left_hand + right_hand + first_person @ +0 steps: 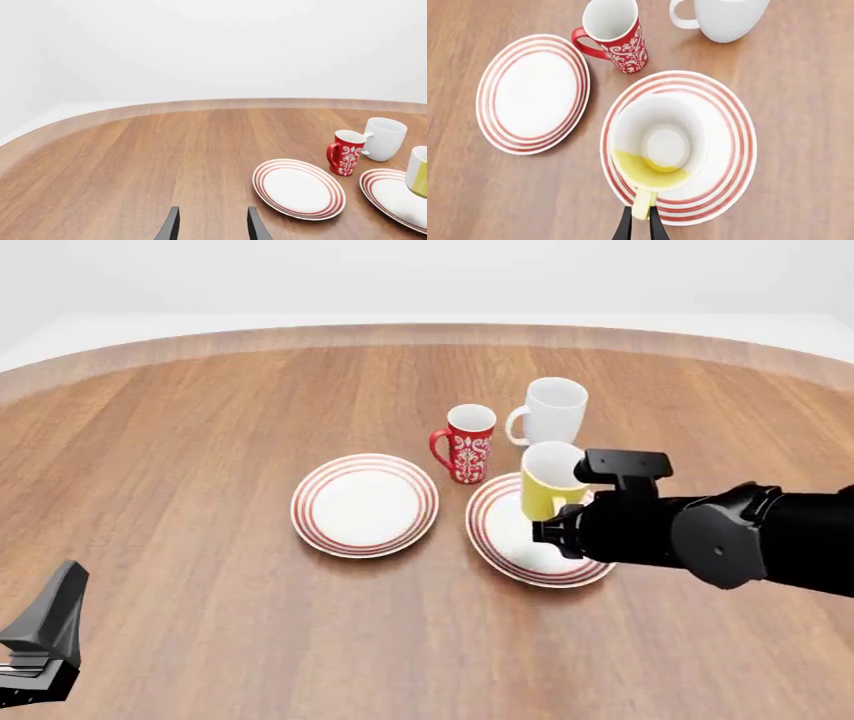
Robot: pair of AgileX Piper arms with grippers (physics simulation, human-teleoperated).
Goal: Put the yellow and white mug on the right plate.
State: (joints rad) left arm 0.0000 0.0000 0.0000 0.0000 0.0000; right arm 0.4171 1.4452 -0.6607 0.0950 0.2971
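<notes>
The yellow and white mug hangs upright over the right plate, and its white inside faces the right wrist camera. My right gripper is shut on the mug's yellow handle. In the front view the mug sits over the far half of the right plate, seemingly a little above it, with the right gripper just to its right. My left gripper stands open and holds nothing, low over the table's near left. The left wrist view catches the mug over the right plate at the frame's edge.
The left plate lies beside the right one, the same red-ringed white. A red white-patterned mug stands just beyond the gap between the plates. A taller white mug stands behind the right plate. The brown table's curved far edge runs across the back.
</notes>
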